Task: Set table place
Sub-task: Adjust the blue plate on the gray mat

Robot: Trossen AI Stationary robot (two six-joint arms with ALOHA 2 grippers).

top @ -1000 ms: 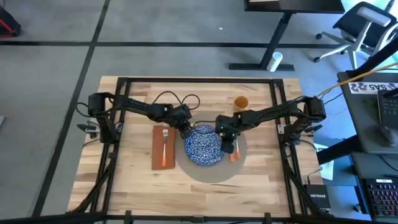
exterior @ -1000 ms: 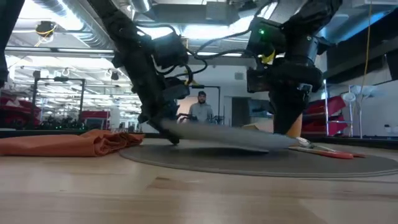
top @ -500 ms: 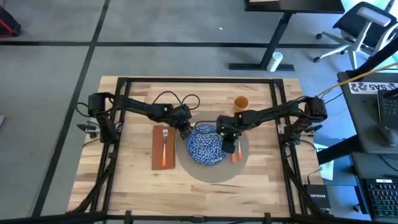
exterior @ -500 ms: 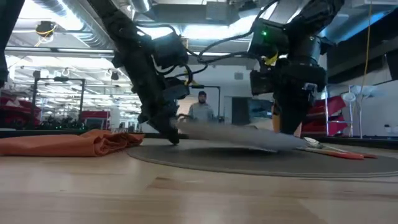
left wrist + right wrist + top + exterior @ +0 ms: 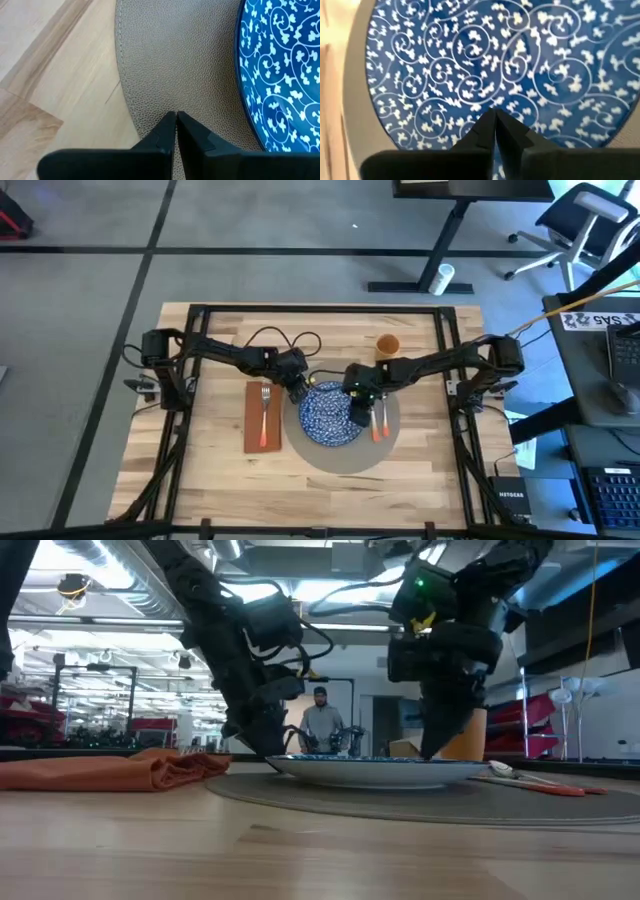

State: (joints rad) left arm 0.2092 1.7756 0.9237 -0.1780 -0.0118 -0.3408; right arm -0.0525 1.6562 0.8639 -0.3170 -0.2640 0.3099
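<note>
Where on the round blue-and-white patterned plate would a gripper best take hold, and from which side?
Probably at the rim of the round blue-and-white patterned plate, one finger over and one under. The low view shows it lying flat on the round grey-beige placemat. Come from the front, where nothing lies beside it.

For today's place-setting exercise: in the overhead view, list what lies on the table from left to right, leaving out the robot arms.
Orange napkin with a fork on it → blue patterned plate on the round placemat → orange-handled cutlery beside the plate → orange cup farther back.
</note>
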